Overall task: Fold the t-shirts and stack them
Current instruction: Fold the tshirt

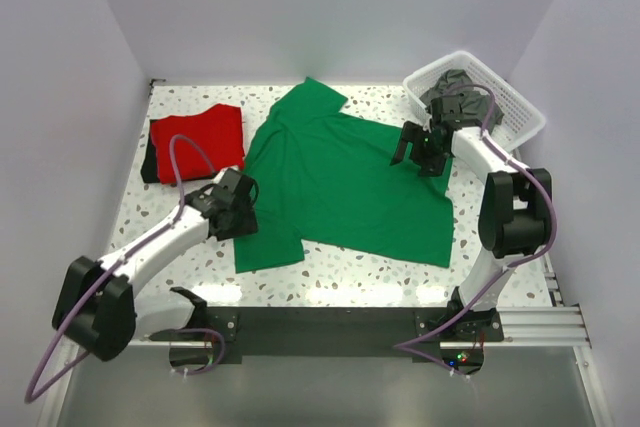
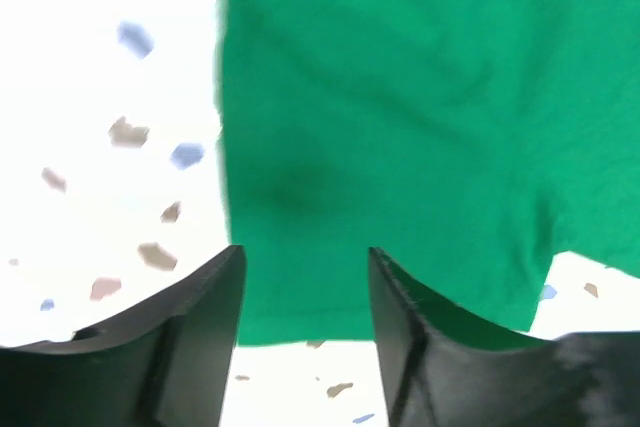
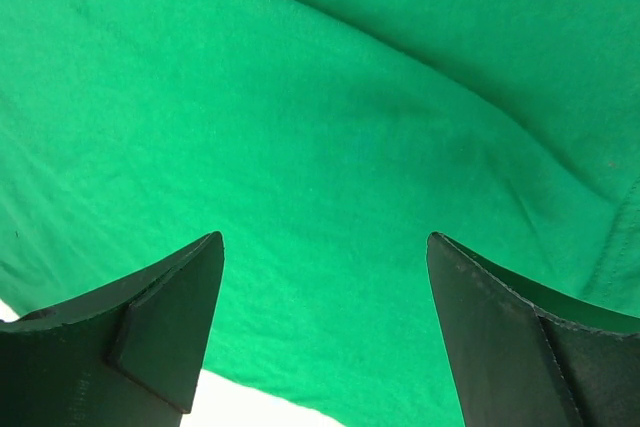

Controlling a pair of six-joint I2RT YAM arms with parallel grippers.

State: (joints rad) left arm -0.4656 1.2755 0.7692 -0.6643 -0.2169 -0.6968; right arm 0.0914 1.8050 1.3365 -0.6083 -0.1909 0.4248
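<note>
A bright green t-shirt [image 1: 340, 177] lies spread flat on the speckled table. My left gripper [image 1: 238, 215] is open and low over its near-left corner. In the left wrist view the shirt's hem [image 2: 300, 332] lies between the open jaws of that gripper [image 2: 305, 277]. My right gripper [image 1: 415, 150] is open above the shirt's right side. The right wrist view shows green cloth [image 3: 330, 147] filling the gap between the fingers of that gripper [image 3: 325, 247]. A folded red t-shirt [image 1: 200, 135] lies at the far left on a dark grey one [image 1: 150, 164]. Another dark grey shirt [image 1: 455, 82] sits in the basket.
The white lattice basket [image 1: 512, 89] stands at the far right corner, just behind my right arm. White walls close the table on three sides. Bare speckled tabletop [image 1: 350, 277] shows along the near edge, in front of the green shirt.
</note>
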